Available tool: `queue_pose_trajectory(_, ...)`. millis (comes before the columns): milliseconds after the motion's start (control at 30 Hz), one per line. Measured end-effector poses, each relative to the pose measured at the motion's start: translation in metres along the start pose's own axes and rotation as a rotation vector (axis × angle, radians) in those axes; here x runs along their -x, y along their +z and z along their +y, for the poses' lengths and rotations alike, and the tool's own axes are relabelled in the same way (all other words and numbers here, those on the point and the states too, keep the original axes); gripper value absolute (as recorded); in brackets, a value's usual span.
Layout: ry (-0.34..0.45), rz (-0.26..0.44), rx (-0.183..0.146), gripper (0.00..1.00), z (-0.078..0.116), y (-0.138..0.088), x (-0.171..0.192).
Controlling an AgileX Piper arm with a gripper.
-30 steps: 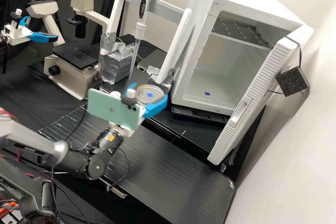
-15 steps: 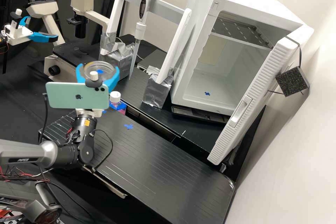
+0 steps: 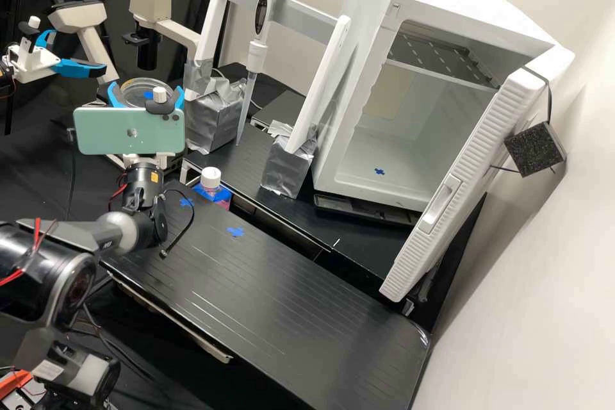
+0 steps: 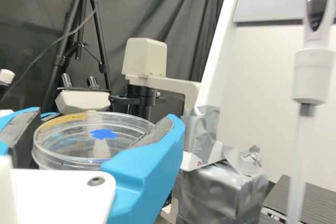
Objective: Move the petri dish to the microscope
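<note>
In the high view my gripper (image 3: 146,97) is in front of the microscope (image 3: 148,4), with the petri dish (image 3: 142,86) between its blue fingers. The microscope's black stage is largely hidden behind the dish and gripper. In the wrist view my gripper (image 4: 97,145) is shut on the clear, round petri dish (image 4: 73,153), which is about level and bears a blue mark. The microscope (image 4: 145,59) stands beyond the dish, its beige head and arm rising above it.
A white frame (image 3: 312,86) with silver-taped feet holds a pipette (image 3: 257,57) beside the microscope. An open white incubator (image 3: 333,109) stands farther right. A capped bottle (image 3: 211,178) is near the black bench (image 3: 275,295). Another blue-fingered gripper hangs at the far left.
Carrying the petri dish, my gripper has swung left and away from the high camera, from near the pipette frame to the microscope. The bottle and blue bench marks have come into sight.
</note>
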Motion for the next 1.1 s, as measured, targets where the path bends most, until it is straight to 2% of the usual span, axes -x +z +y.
queue_pose_trajectory(200, -0.035, -0.049, 0.017, 0.00, -0.010, 0.001, -0.035)
queue_pose_trajectory(367, -0.085, -0.087, 0.017, 0.00, -0.023, 0.001, -0.063)
queue_pose_trajectory(700, -0.161, -0.105, 0.044, 0.00, -0.048, -0.013, -0.100)
queue_pose_trajectory(867, -0.180, -0.112, 0.058, 0.00, -0.058, -0.013, -0.116)
queue_pose_trajectory(1100, -0.186, -0.169, 0.021, 0.00, -0.066, -0.001, -0.140)
